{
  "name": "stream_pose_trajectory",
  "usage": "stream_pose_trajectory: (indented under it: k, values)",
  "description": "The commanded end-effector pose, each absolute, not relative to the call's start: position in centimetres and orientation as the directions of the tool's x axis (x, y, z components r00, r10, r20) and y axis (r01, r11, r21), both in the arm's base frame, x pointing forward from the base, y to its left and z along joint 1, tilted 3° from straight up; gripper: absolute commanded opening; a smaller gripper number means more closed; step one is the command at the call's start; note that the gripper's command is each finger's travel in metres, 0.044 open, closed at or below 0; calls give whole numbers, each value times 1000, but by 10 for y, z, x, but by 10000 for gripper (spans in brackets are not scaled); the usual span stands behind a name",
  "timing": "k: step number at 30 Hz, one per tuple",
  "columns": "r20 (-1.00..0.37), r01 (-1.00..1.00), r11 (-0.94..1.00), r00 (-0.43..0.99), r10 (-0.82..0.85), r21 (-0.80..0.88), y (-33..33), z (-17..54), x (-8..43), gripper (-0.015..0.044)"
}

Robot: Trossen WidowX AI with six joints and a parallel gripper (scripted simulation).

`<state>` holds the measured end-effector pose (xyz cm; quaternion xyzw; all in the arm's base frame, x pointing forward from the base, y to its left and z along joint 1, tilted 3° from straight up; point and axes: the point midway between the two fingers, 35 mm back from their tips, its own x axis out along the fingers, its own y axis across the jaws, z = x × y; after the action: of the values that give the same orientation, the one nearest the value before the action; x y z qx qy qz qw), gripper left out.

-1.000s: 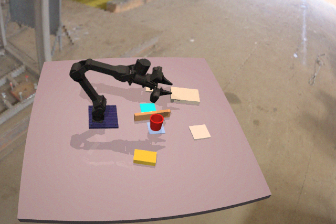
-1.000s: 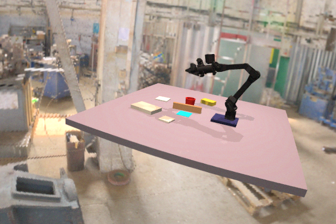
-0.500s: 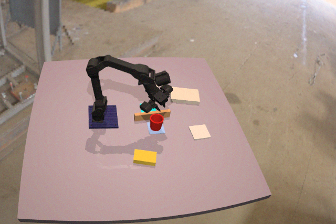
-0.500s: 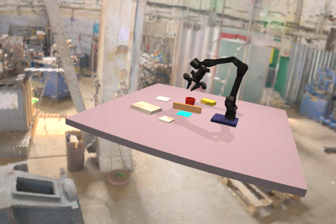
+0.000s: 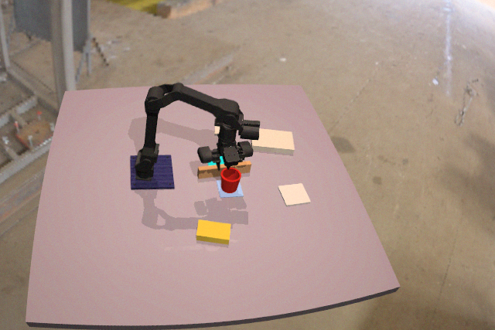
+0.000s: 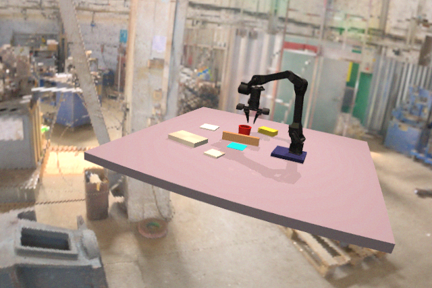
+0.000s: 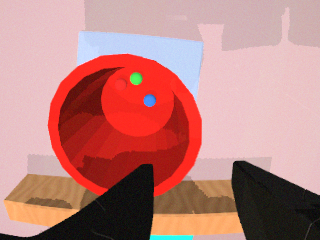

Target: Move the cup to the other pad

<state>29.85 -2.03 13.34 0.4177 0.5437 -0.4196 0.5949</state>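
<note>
The red cup (image 5: pixel 230 183) (image 6: pixel 244 130) (image 7: pixel 125 145) stands upright on the light blue pad (image 5: pixel 240 192) (image 7: pixel 100 44). In the wrist view a green marble (image 7: pixel 136 78), a blue marble (image 7: pixel 149 100) and a red marble (image 7: pixel 121 84) lie on its floor. The cyan pad (image 5: pixel 213 161) (image 6: pixel 237 146) (image 7: pixel 171 237) lies bare across the wooden barrier (image 5: pixel 206 172) (image 6: pixel 240 138) (image 7: pixel 50 212). My gripper (image 5: pixel 223 168) (image 6: pixel 251 122) (image 7: pixel 193 174) points down, partly open and empty, above the cup and the barrier. Its left finger overlaps the cup's rim in the wrist view.
A large cream block (image 5: pixel 273 141) (image 6: pixel 187 138) and a small cream tile (image 5: pixel 216 130) (image 6: pixel 214 153) lie on the cyan pad's side. On the cup's side are a yellow block (image 5: pixel 213 231) (image 6: pixel 267 131) and a flat cream tile (image 5: pixel 294 194) (image 6: pixel 209 127).
</note>
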Motion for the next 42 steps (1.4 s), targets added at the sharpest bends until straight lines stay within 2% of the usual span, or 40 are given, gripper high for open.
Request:
stream_pose_trajectory:
  k: [1, 42]
  values:
    - [-998, 959, 282, 45, -50, 29, -22, 133, 299, 148]
    - [-998, 959, 282, 44, -50, 29, -26, 68, 302, 148]
